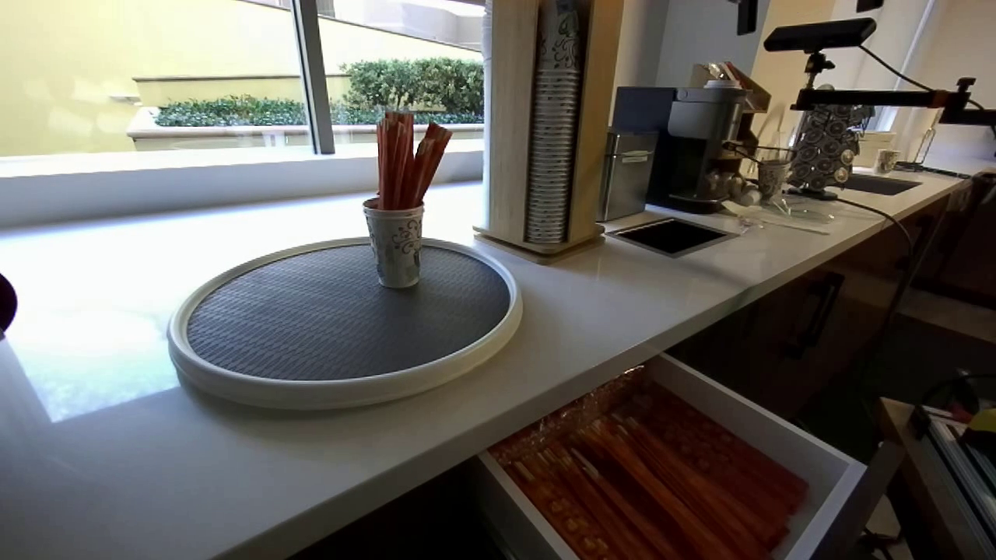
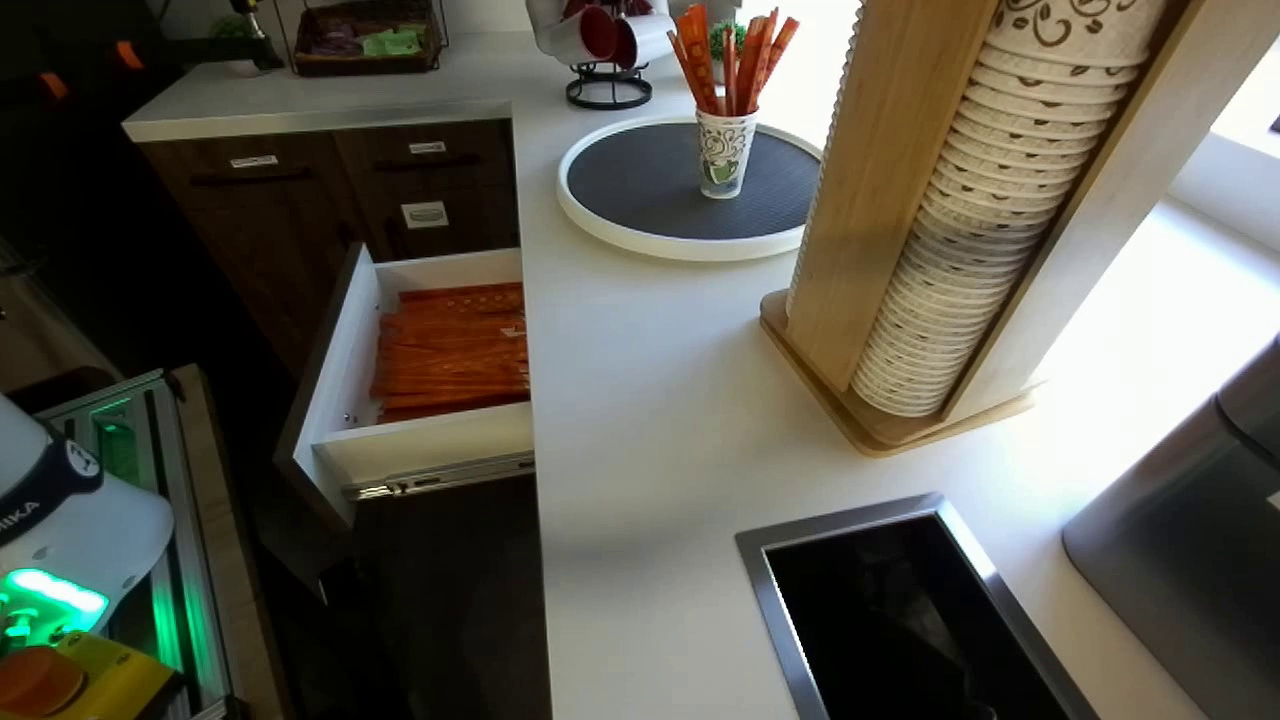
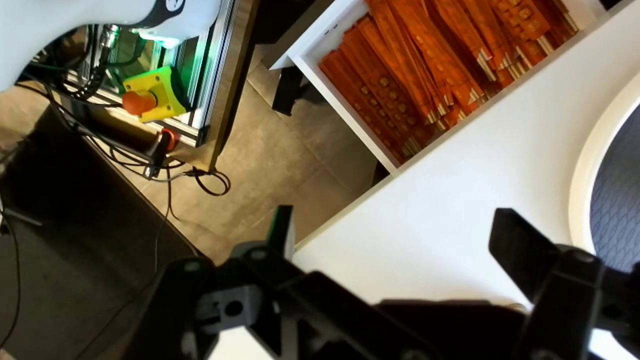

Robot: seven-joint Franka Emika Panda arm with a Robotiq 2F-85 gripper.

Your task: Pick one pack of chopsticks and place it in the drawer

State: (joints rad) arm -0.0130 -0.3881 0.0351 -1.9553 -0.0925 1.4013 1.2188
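Standing in a small white paper cup [image 1: 397, 247] with a scrolled print, several long, thin, reddish-orange paper-sleeved packs of chopsticks [image 1: 395, 167] fan out above its rim in both exterior views. The cup sits upright on a round grey tray [image 1: 327, 327] with a raised white rim, which rests on a glossy white counter [image 1: 583, 311]. Below the counter's edge, a wide, shallow, white-walled rectangular drawer [image 2: 430, 440] is pulled out, with many more orange-sleeved packs [image 2: 455, 345] lying inside. In the wrist view, the black two-fingered gripper [image 3: 392, 220] has its fingers spread wide, with white counter showing between them. Near the tray rises a tall light-wood dispenser [image 1: 510, 117] holding nested patterned paper cups [image 1: 554, 148]; near its base, a metal-framed dark rectangular inset [image 2: 850, 521] is let into the counter. In an exterior view, part of a rounded white robot arm [image 2: 120, 530] shows at the edge.
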